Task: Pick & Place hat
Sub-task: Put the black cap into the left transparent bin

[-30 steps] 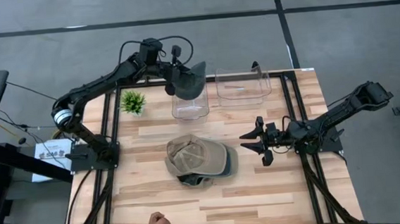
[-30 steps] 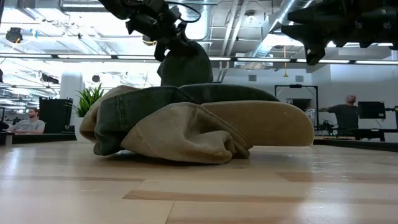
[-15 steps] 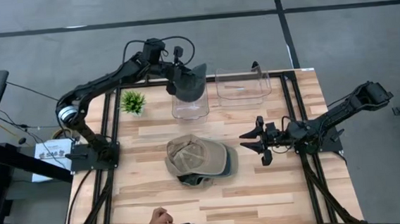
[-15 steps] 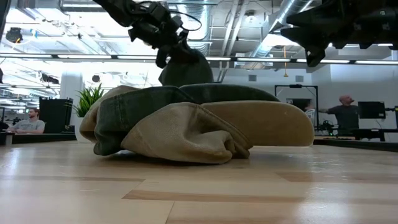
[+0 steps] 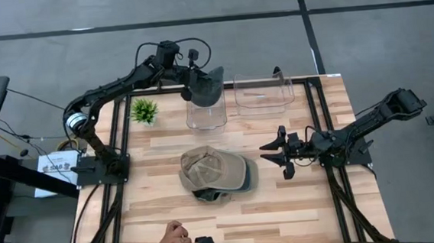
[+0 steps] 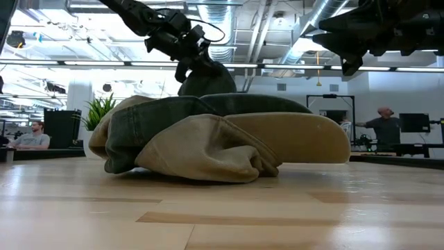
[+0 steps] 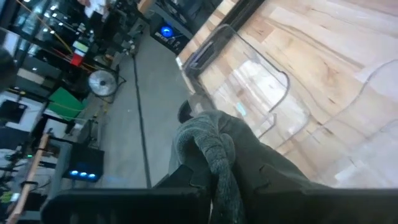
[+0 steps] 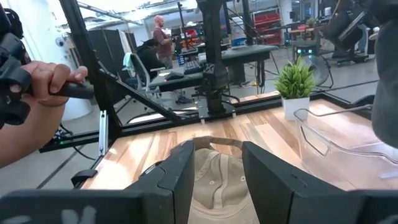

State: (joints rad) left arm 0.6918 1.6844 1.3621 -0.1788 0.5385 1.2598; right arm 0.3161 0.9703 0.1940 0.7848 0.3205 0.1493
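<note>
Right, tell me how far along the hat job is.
Done: the left gripper has lifted a dark green hat, jaws shut on it. In hand: it holds that hat over the left clear bin, not yet let go. Left: a tan hat lies on another on the table. The right gripper waits beside them, jaws open and empty.

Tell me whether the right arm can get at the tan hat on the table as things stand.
Probably yes. The right gripper hangs open beside the tan hat, fingers pointed at it, nothing between them. The left gripper is away over the clear bin, holding a dark hat.
</note>
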